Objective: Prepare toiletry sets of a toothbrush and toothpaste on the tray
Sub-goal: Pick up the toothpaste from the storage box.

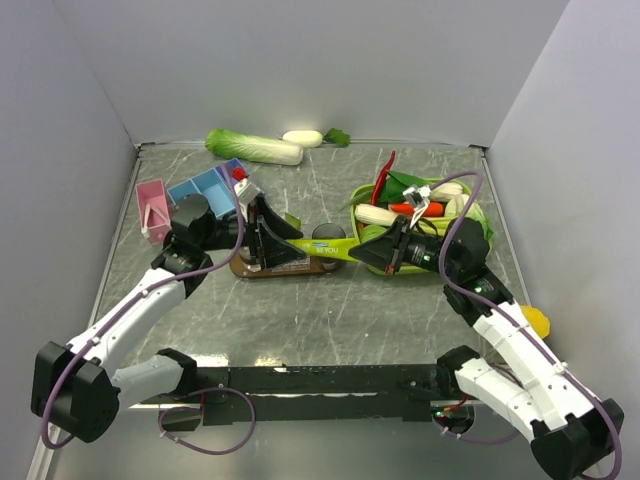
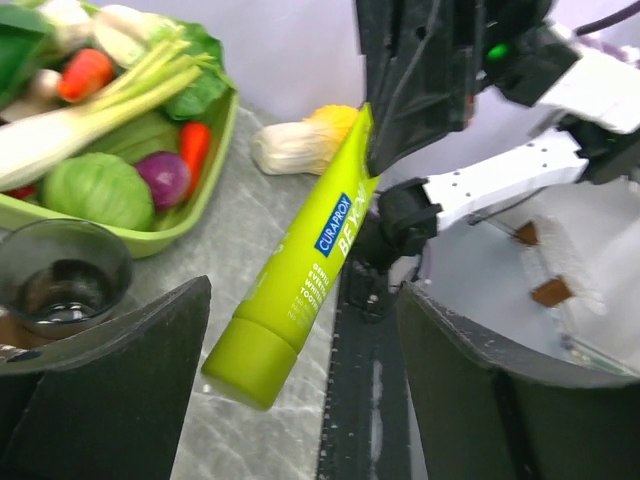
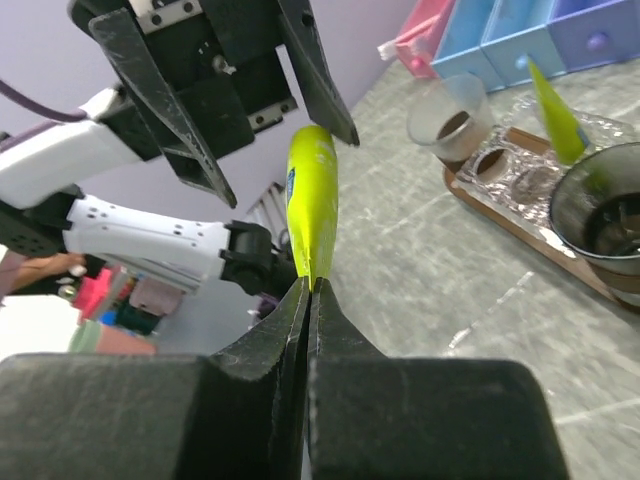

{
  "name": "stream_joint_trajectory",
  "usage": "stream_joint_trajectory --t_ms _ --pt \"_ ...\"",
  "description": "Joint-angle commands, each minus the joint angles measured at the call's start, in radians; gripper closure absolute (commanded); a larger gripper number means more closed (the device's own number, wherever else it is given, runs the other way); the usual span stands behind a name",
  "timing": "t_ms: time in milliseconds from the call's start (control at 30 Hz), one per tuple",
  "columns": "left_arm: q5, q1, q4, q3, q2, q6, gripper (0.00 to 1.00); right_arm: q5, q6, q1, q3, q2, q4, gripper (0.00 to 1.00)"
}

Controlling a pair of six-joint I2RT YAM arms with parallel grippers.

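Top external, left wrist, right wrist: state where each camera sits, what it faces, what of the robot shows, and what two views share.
Top external: above and behind the bases, looking down on the table; both arms show.
Left wrist: on the left arm, facing the right gripper; own left gripper open, flanking the toothpaste.
Right wrist: on the right arm, facing the left gripper; own fingers shut on the toothpaste's tail.
Shared: both wrist views show the toothpaste and the opposite gripper.
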Motion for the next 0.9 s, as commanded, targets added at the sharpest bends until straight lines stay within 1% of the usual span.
stream_joint_trajectory --t_ms 0,33,67,100,167,233,267,300,433,467,600,667,767,800,867 --pt "-0.080 0.002 -0.132 0.073 -0.053 0.155 0.20 0.021 -0.175 -0.001 0.156 -0.001 -0.213 1.00" --pt "-0.096 0.001 -0.149 0.077 -0.056 0.192 0.18 0.018 -0.203 -0.003 0.179 0.010 -0.255 1.00" --pt "-0.106 0.001 -0.169 0.083 -0.055 0.210 0.18 0.010 -0.226 -0.001 0.218 0.033 -0.336 1.00" --pt "-0.103 -0.004 -0.219 0.089 -0.050 0.233 0.18 0.001 -0.264 -0.001 0.235 0.044 -0.364 1.00" --pt "-0.097 -0.019 -0.278 0.119 -0.027 0.302 0.17 -0.065 -0.290 -0.001 0.273 0.068 -0.408 1.00" --pt "-0.074 -0.054 -0.345 0.145 -0.003 0.348 0.16 -0.123 -0.318 0.002 0.299 0.105 -0.462 1.00" --pt "-0.058 -0.067 -0.349 0.152 0.025 0.358 0.16 -0.163 -0.329 0.008 0.325 0.130 -0.482 1.00" --pt "-0.007 -0.091 -0.381 0.160 0.039 0.362 0.16 -0.174 -0.356 0.014 0.338 0.142 -0.529 1.00" --pt "0.078 -0.150 -0.435 0.189 0.112 0.387 0.16 -0.120 -0.427 0.083 0.394 0.193 -0.622 1.00" --pt "0.091 -0.169 -0.451 0.194 0.122 0.395 0.16 -0.098 -0.425 0.109 0.394 0.199 -0.617 1.00" --pt "0.139 -0.217 -0.539 0.230 0.169 0.448 0.17 -0.087 -0.421 0.164 0.400 0.216 -0.577 1.00" --pt "0.171 -0.234 -0.582 0.241 0.189 0.474 0.20 -0.079 -0.430 0.177 0.422 0.228 -0.586 1.00" --pt "0.197 -0.248 -0.611 0.255 0.205 0.496 0.32 -0.082 -0.448 0.182 0.448 0.248 -0.611 1.00" --pt "0.199 -0.251 -0.622 0.257 0.206 0.500 0.40 -0.083 -0.453 0.186 0.453 0.251 -0.617 1.00" --pt "0.203 -0.257 -0.626 0.258 0.208 0.504 0.47 -0.087 -0.464 0.188 0.462 0.260 -0.629 1.00"
